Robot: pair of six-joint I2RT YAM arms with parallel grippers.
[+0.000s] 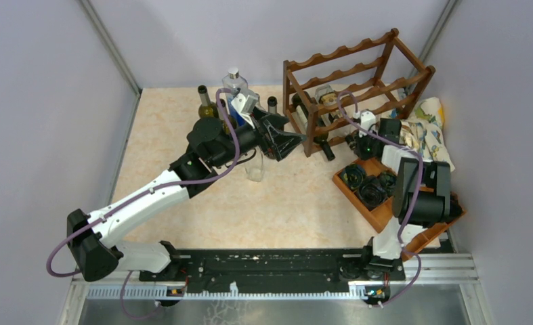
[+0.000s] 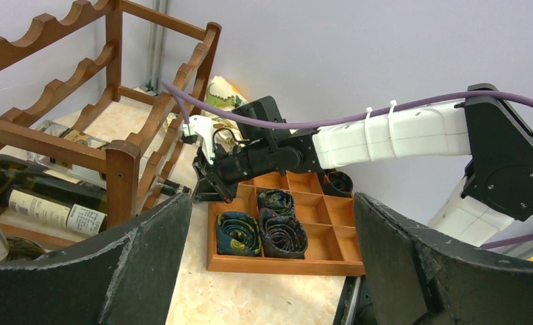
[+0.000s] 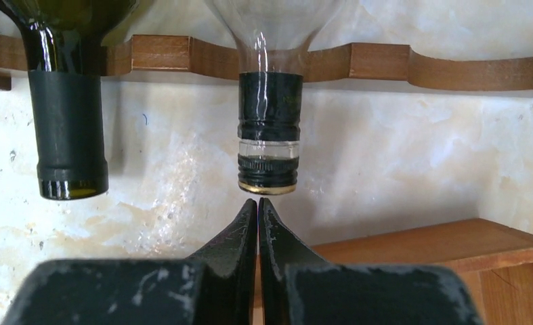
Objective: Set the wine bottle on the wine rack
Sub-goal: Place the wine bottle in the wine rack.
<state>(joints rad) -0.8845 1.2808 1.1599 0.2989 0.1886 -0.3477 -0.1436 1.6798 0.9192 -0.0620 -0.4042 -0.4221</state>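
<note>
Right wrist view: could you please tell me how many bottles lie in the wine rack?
2: a dark green bottle at left, a clear bottle at centre; others may be hidden.

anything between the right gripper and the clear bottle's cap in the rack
Nothing visible. The shut right gripper points straight at the clear bottle's cap, almost touching; the dark bottle lies off to the side in the wine rack.

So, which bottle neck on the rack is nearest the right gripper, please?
The clear bottle with the black cap, directly ahead of the shut right gripper; the dark green bottle sits off to one side.
</note>
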